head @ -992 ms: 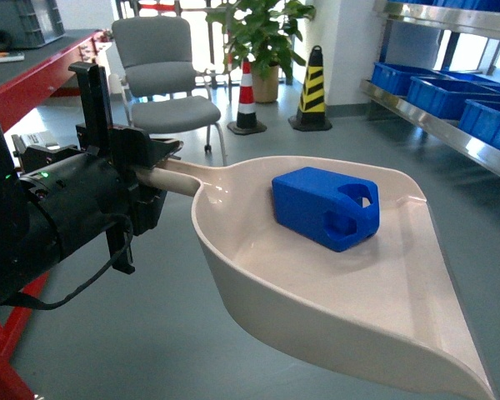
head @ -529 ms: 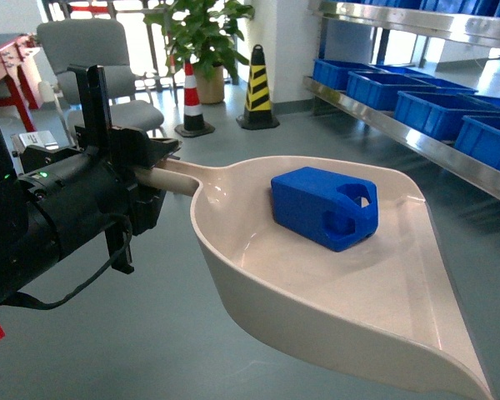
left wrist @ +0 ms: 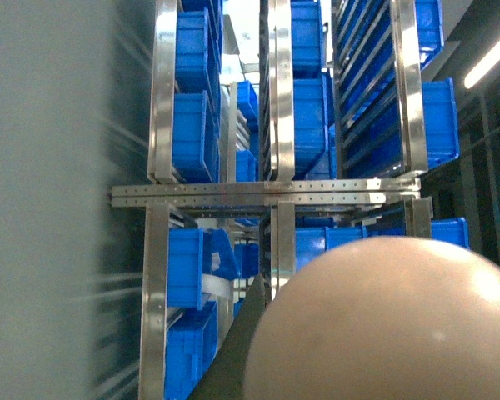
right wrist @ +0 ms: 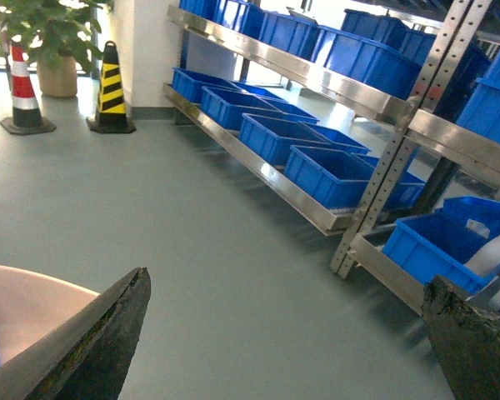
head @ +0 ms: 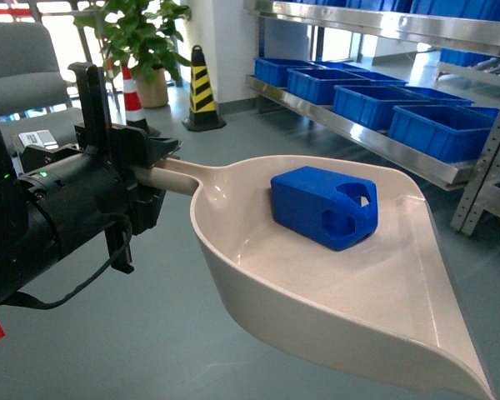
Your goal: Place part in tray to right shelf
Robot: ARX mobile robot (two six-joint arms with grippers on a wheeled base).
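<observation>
Head view: left gripper (head: 150,171) clamps tray (head: 333,308) handle, part (head: 323,207) inside

right shelf (head: 375,133) nearer, more central

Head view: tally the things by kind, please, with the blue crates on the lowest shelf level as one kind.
Blue part: 1
Beige tray: 1
Traffic cones: 2
Potted plant: 1
Blue crates, lowest level: 4
Total: 9

One part (head: 325,207), one tray (head: 333,292), two traffic cones (head: 203,89), one potted plant (head: 142,42).
</observation>
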